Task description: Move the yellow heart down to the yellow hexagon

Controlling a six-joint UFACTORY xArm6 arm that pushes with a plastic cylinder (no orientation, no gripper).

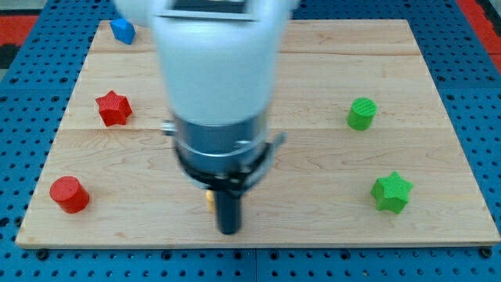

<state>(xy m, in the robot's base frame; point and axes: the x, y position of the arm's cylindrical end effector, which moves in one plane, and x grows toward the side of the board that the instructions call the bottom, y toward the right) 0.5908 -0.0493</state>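
My arm (215, 86) hung over the middle of the wooden board (313, 211), its white and dark housing blurred and filling much of the view's top and centre. My tip (228, 232) stood near the view's bottom edge of the board, a little left of centre. I carry only a straight dark rod, so there were no jaws to stand apart or together, and the rod clamped on nothing.

A small sliver of a yellow block (210, 198) showed just beside the rod, on the view's left of it and slightly above my tip. Most of that block was hidden behind my arm, so its shape could not be made out, and I could not tell whether it was the heart or the hexagon. Whether the rod touched it was also unclear. No other yellow block showed.

On the view's left lay a red star (113, 108), and well below it, near the bottom left corner, a red cylinder (69, 194). A blue block (122, 30) sat at the top left corner, its shape too blurred to name. On the view's right stood a green cylinder (362, 113), with a green star (391, 192) below it. All five lay well apart from my tip.
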